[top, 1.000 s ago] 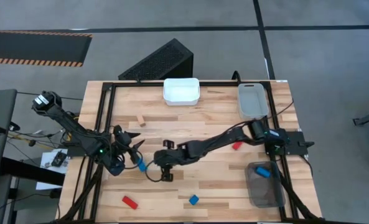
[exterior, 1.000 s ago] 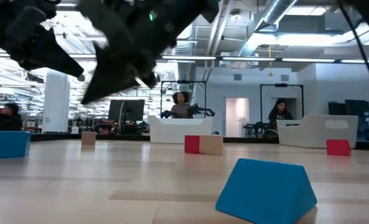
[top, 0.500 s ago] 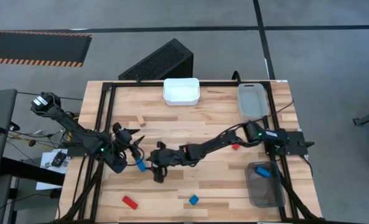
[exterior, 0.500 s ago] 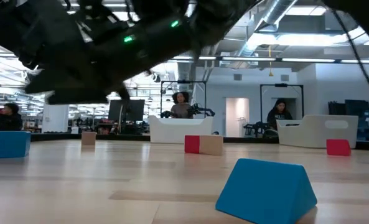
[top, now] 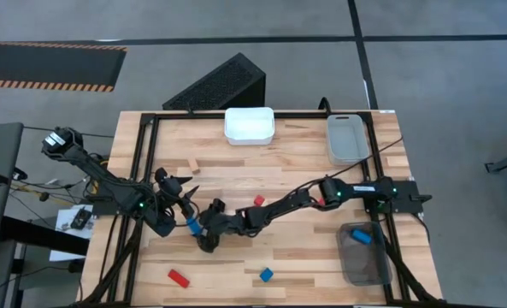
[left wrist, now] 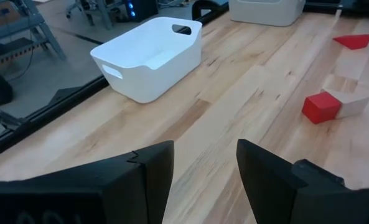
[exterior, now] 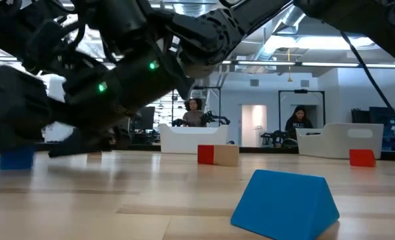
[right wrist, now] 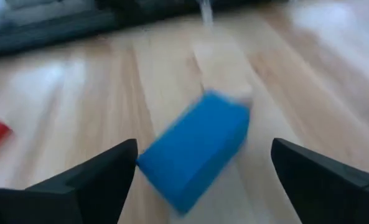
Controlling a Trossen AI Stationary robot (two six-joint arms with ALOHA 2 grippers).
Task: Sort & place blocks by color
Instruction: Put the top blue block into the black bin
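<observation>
Blue bar block: a small blue rectangular block [top: 193,226] is lying on the pale wooden table [top: 287,162], just ahead of the right gripper's spread fingers; in the right wrist view it [right wrist: 193,149] is sitting between them but touching neither.
Right gripper: the right gripper [top: 205,239] is reaching far across to the left half of the table, fingers wide apart and gripping nothing, with the blue bar right in front of it.
Left gripper: the left gripper [top: 187,195] is hovering just beside the blue bar, on its far side from the right gripper; its two dark fingers [left wrist: 153,174] are parted with nothing between them.
Near the right arm: a small red cube [top: 258,200] is resting just beside the arm's forearm; another red piece [top: 321,202] is half hidden under the arm.
In front of the grippers: a red bar [top: 178,277] and a blue wedge [top: 266,275] are lying near the table's front edge.
Behind the left gripper: a pale natural-wood block [top: 191,165] is lying well apart.
Bins: a white rectangular bin [top: 250,126] and a light grey bin [top: 347,137] are sitting at the far edge; a clear bin [top: 364,257] is holding one blue block [top: 361,236].
</observation>
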